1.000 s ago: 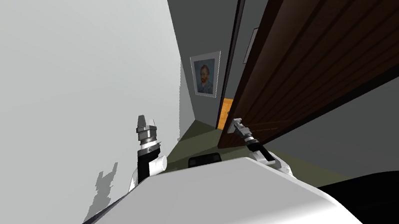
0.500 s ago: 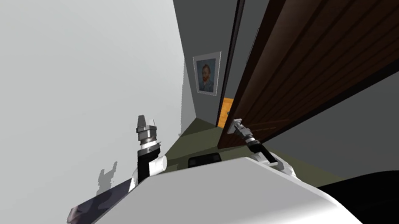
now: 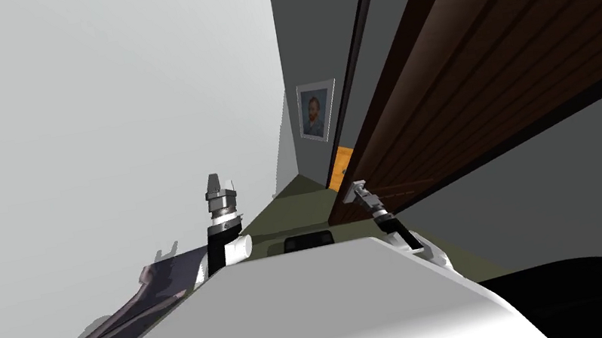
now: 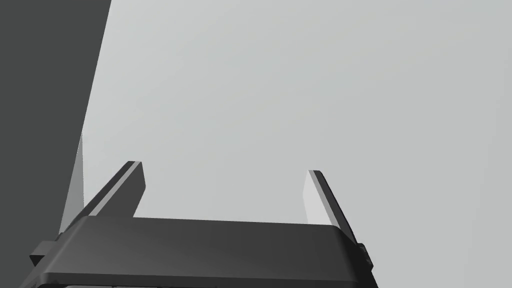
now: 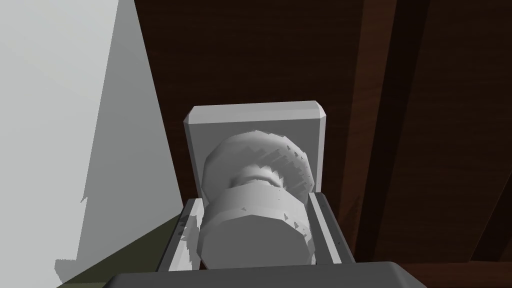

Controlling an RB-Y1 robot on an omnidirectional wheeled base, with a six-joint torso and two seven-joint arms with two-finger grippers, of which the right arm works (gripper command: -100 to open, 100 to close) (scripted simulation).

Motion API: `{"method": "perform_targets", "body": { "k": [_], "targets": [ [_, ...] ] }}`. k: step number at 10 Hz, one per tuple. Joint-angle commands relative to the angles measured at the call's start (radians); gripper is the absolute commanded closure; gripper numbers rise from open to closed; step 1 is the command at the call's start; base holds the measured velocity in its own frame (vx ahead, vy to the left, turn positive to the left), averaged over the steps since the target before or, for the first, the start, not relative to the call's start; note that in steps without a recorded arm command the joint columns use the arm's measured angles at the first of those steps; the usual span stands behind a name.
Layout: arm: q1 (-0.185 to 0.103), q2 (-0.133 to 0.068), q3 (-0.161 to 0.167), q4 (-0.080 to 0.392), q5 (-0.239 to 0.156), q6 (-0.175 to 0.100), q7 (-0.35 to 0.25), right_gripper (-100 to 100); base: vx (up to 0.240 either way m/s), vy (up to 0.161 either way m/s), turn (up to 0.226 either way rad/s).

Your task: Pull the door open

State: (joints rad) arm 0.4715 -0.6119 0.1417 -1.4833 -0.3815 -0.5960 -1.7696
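Observation:
A dark brown panelled door (image 3: 502, 53) runs along my right side, swung out from its dark frame (image 3: 367, 45). My right gripper (image 3: 355, 190) is at the door's near edge. The right wrist view has that gripper (image 5: 252, 235) shut on a grey round door knob (image 5: 255, 220), which sits on a light grey square plate (image 5: 255, 125) on the dark door (image 5: 280, 55). My left gripper (image 3: 218, 186) is held up in front of the light wall, and in its own wrist view the left gripper (image 4: 225, 192) stands open with nothing between the fingers.
A light grey wall (image 3: 88, 137) is close on my left. A dark purplish object (image 3: 132, 313) lies low at its foot. An olive floor (image 3: 298, 205) runs ahead to a dark grey wall with a framed portrait (image 3: 316, 110). An orange patch (image 3: 342, 163) shows beside the door edge.
The head view has turned, so the wall corner and portrait sit further right. The dark purplish object has come more into view at lower left. Both grippers keep their places and states.

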Motion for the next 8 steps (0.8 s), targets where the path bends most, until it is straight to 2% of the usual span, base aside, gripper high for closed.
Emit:
{"method": "perform_targets", "body": {
  "k": [1,2,3,4,8],
  "targets": [
    [0.004,-0.019,0.002,0.002,0.002,-0.022,-0.016,100,-0.207,-0.070,0.152],
    [0.006,-0.026,0.005,0.003,0.003,-0.030,-0.023,100,-0.241,-0.045,0.122],
    [0.002,-0.019,0.007,0.006,0.003,-0.021,-0.017,100,-0.110,-0.016,0.028],
    [0.007,-0.032,0.014,0.014,0.011,-0.040,-0.033,100,-0.152,-0.042,0.122],
    [0.016,-0.063,0.026,0.028,0.026,-0.080,-0.067,100,-0.178,-0.061,0.110]
  ]
}}
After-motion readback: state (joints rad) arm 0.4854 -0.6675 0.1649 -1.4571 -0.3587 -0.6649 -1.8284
